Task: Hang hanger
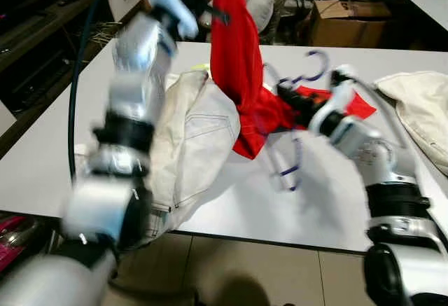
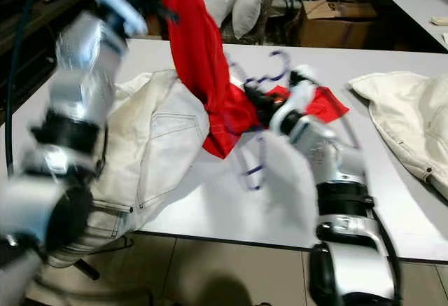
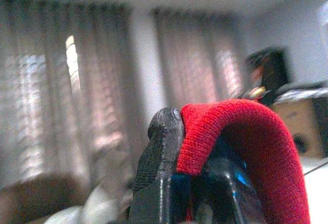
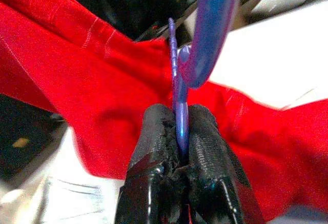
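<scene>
A red garment (image 1: 238, 61) hangs from my raised left gripper (image 1: 210, 13) down to the white table (image 1: 56, 145). In the left wrist view the black fingers (image 3: 164, 152) are shut on a fold of the red cloth (image 3: 241, 131). My right gripper (image 1: 288, 99) is at the garment's lower end and is shut on a purple-blue plastic hanger (image 1: 292, 159). The hanger's hook (image 1: 316, 64) points up beyond the gripper. In the right wrist view the fingertips (image 4: 154, 137) pinch the hanger's thin bar (image 4: 179, 106) against the red cloth. Both eye views are blurred by motion.
A cream jacket (image 1: 196, 138) lies on the table's left half and droops over the near edge. Another cream garment (image 1: 420, 103) lies at the right. A cardboard box (image 1: 343, 19) and cushions (image 2: 241, 8) stand behind the table. A dark cable (image 1: 73, 96) hangs at the left.
</scene>
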Tool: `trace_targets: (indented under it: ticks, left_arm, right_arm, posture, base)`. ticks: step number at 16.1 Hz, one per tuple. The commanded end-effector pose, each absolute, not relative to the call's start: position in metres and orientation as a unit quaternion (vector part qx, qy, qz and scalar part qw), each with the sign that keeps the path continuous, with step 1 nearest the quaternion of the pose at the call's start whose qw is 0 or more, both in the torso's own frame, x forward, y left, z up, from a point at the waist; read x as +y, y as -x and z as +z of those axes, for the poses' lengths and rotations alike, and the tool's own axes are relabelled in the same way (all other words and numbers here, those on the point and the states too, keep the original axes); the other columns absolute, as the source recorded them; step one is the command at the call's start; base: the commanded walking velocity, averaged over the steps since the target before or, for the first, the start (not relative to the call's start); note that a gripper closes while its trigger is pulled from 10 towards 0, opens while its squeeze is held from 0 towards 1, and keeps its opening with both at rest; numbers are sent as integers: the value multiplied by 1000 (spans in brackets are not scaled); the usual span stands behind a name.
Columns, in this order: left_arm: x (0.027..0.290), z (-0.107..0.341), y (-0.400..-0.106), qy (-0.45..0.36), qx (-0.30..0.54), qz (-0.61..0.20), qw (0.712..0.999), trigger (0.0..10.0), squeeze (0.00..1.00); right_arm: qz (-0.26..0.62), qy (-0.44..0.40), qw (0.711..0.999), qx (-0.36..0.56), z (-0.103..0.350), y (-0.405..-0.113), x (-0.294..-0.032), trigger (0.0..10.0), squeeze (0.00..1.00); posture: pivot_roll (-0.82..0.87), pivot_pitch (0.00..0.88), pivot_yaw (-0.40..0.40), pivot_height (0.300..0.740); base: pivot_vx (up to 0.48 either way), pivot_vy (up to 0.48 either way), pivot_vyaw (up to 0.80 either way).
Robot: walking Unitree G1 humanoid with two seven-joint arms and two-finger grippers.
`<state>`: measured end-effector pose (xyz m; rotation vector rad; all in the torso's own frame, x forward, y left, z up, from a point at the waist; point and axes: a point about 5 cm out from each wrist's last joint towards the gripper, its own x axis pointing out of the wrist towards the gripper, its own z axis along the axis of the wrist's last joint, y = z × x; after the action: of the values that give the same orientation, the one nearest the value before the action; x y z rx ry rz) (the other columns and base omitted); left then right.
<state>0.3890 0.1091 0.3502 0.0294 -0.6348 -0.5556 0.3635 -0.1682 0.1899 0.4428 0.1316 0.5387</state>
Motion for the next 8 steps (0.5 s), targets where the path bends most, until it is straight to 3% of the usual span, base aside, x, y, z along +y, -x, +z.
trace_targets:
  ticks: [1,4,5,6,7,8]
  left_arm:
    - [115,334,-408,-39,-221,-224,948,0,0]
    - [115,320,-421,-58,-155,-185,969,0,0]
    - [117,342,-422,-78,-173,-160,969,0,0]
    - [128,408,-409,-53,-296,-114,947,0,0]
    - [132,428,-401,-29,-341,-106,933,0,0]
    - [138,464,-381,-5,-436,-114,893,0,0]
  right_arm:
    - [260,-174,949,35,197,-354,-181,10000,0]
    - [279,-131,951,-22,214,-327,-202,10000,0]
    - [270,-117,955,-25,212,-318,-211,10000,0]
    - [262,-107,959,-29,209,-312,-213,10000,0]
    - [260,-104,959,-31,209,-311,-213,10000,0]
    - [261,-101,959,-45,212,-307,-209,10000,0]
  posture:
    - [-62,0,46,740]
    - [-84,0,62,740]
    - [-92,0,69,740]
    - [-104,0,79,740]
    - [-102,0,78,740]
    - [-98,0,76,740]
  base:
    - [0,0,0]
    - [0,0,0]
    - [0,0,0]
    - [0,0,0]
    - [0,0,0]
    - [0,0,0]
